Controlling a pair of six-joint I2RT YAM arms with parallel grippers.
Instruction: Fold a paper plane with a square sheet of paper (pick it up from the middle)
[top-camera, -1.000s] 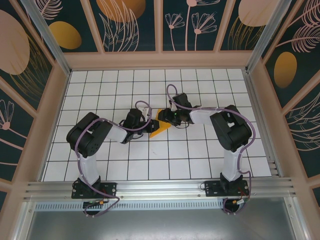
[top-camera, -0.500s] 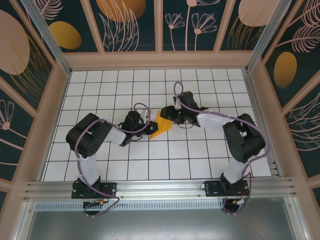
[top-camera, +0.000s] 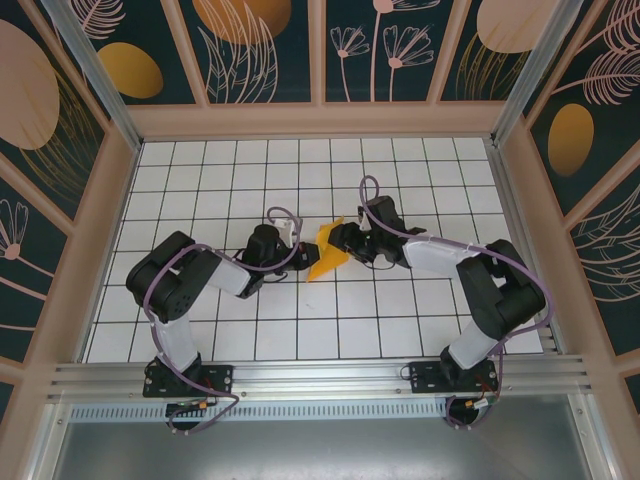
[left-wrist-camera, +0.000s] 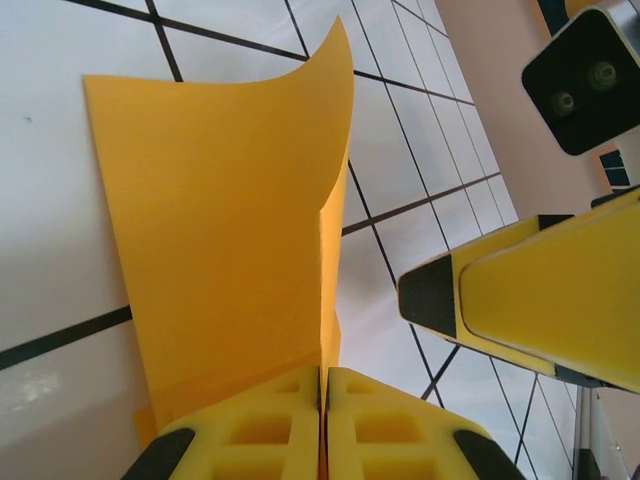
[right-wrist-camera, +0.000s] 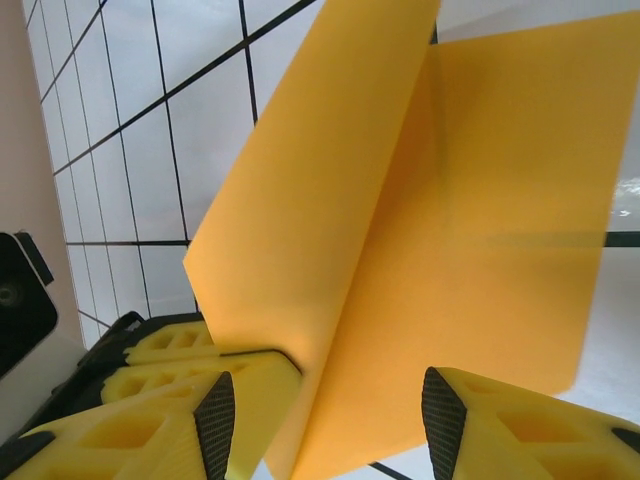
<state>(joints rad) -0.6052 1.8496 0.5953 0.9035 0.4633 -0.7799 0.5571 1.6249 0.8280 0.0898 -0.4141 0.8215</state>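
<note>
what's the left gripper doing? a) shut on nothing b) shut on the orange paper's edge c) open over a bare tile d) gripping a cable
b: in the left wrist view the left gripper is closed tight, with the edge of the orange paper pinched in it.

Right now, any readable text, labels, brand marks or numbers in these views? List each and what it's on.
No readable text in any view.
paper sheet: plain orange-yellow, no print.
wall panels: leaf and flower drawings, no lettering.
table: white tiles with dark grid lines, nothing written.
arm bases: too small to tell whether they carry a label.
</note>
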